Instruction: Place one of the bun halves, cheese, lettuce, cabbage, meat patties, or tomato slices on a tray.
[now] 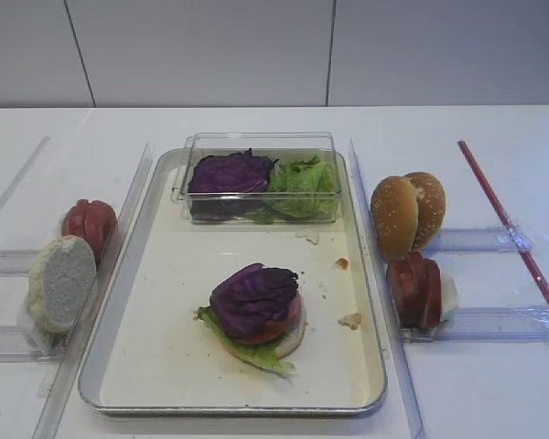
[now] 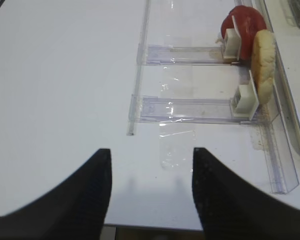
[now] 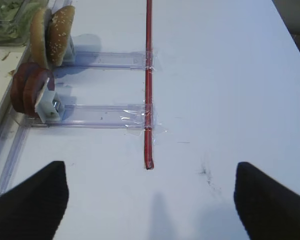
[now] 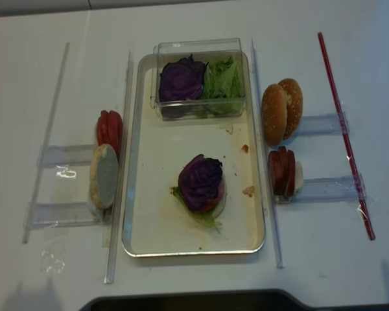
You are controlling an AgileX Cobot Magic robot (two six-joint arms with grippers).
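Observation:
On the tray [image 1: 156,366] a stack stands: a bun half at the bottom, lettuce [image 1: 247,349], a tomato slice, and purple cabbage [image 1: 254,298] on top. Tomato slices [image 1: 89,224] and a bun half [image 1: 62,282] stand in the left racks. Two bun halves [image 1: 407,212] and meat patties [image 1: 416,288] stand in the right racks. Cheese is out of view. My left gripper [image 2: 151,165] is open over bare table, near the front edge and left of the racks. My right gripper [image 3: 150,175] is open wide over bare table, right of the patties [image 3: 30,92]. Neither holds anything.
A clear plastic box [image 1: 256,142] at the tray's far end holds more cabbage and lettuce. Crumbs [image 1: 349,320] lie on the tray. A long red strip [image 1: 508,219] is taped across the right racks. Long clear rails [image 1: 371,238] run along both sides of the tray.

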